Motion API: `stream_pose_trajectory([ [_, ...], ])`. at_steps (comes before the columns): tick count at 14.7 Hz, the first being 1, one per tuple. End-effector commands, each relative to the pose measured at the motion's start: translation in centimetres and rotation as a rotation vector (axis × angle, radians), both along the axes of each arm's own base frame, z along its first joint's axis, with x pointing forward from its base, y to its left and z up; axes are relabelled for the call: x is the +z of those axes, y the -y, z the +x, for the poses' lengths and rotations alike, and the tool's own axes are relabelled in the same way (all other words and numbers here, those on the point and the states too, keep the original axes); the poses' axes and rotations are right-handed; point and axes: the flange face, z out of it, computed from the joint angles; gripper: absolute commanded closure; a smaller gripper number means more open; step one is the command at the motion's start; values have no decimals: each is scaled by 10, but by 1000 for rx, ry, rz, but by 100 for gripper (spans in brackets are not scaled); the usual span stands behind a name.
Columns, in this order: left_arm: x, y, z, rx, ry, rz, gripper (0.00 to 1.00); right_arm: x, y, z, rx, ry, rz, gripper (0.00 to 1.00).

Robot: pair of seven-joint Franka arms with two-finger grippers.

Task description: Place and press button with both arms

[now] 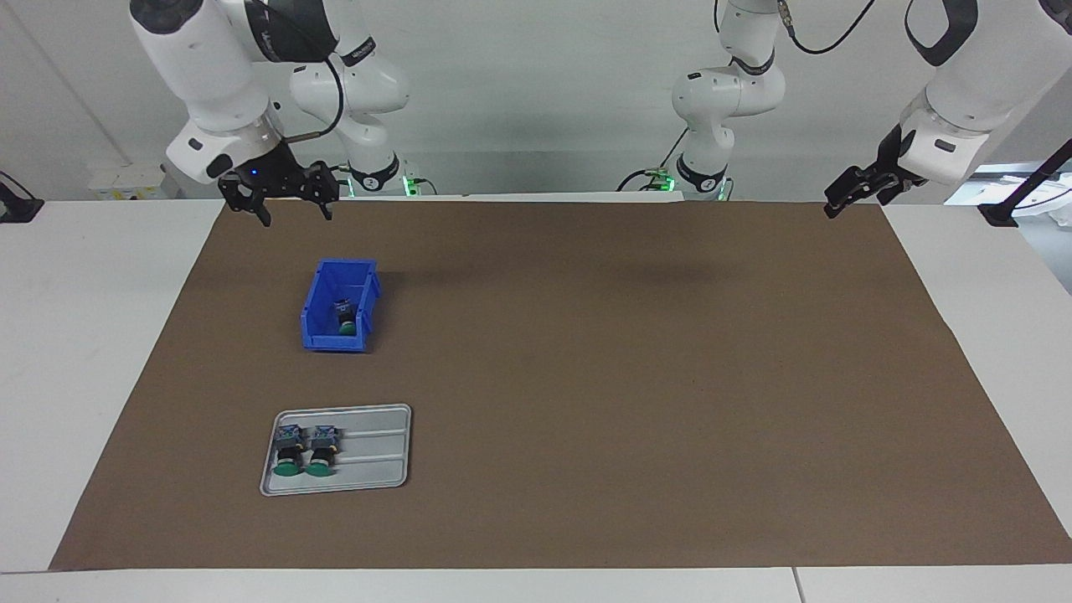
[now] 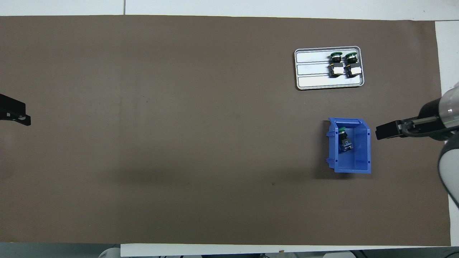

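1. One button (image 1: 344,316) is seen lying on its side inside the blue bin (image 1: 316,328), green cap turned away from the robots; it is held by nothing, and is probably contained there so that it cannot roll.
2. Two more buttons (image 1: 305,450) are laid side by side, just touching or nearly so, on the grey tray (image 1: 377,448), at the end toward the right arm. The rest of the tray is left bare, presumably as room for further placing.
3. The tray is set farther from the robots than the bin, both toward the right arm's end of the brown mat (image 1: 636,377).
4. The right gripper (image 1: 287,205) is held above the mat's right-arm end, close to the bin, fingers spread and empty, which suits a descent into the bin.
5. The left gripper (image 1: 840,198) is parked near the middle of the mat's left-arm end, well apart from everything, spread and empty; this arm is judged to be waiting.
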Motion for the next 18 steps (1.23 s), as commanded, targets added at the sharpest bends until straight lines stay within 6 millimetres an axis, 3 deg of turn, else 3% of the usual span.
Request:
stream_pose_trajectory([
  [1, 4, 3, -3, 1, 6, -7, 0, 13, 35, 20, -89, -6, 20, 1],
  [12, 4, -3, -3, 10, 6, -7, 0, 15, 39, 27, -93, 2, 3, 1],
  [18, 4, -3, -3, 10, 6, -7, 0, 4, 48, 33, -102, -20, -1, 1],
])
